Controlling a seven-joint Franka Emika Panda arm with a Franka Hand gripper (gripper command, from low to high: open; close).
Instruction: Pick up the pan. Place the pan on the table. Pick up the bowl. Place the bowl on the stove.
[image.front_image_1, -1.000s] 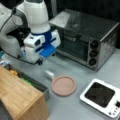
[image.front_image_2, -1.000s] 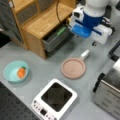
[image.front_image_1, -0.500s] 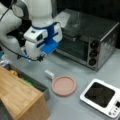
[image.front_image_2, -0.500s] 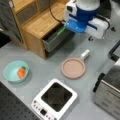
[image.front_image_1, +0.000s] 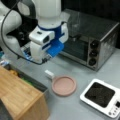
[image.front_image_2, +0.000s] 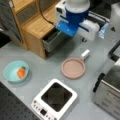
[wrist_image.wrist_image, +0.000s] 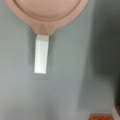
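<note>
The arm is moving in toward the pan, which lies on the bench beside the stove; I cannot tell how its jaws stand, and the bowl waits untouched.

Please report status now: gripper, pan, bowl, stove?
Gripper hidden, arm above pan handle. Pan on table, not held. Bowl on table, untouched. Stove bare.

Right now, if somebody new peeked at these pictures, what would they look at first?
Probably the big white and blue robot arm, which fills a front view's top and hangs above the grey countertop; its claw does not show. Next comes the flat pinkish-brown pan with a short white handle, lying on the countertop beside the small white square stove with a black top. The round teal bowl holding something orange sits at a front view's left.
</note>
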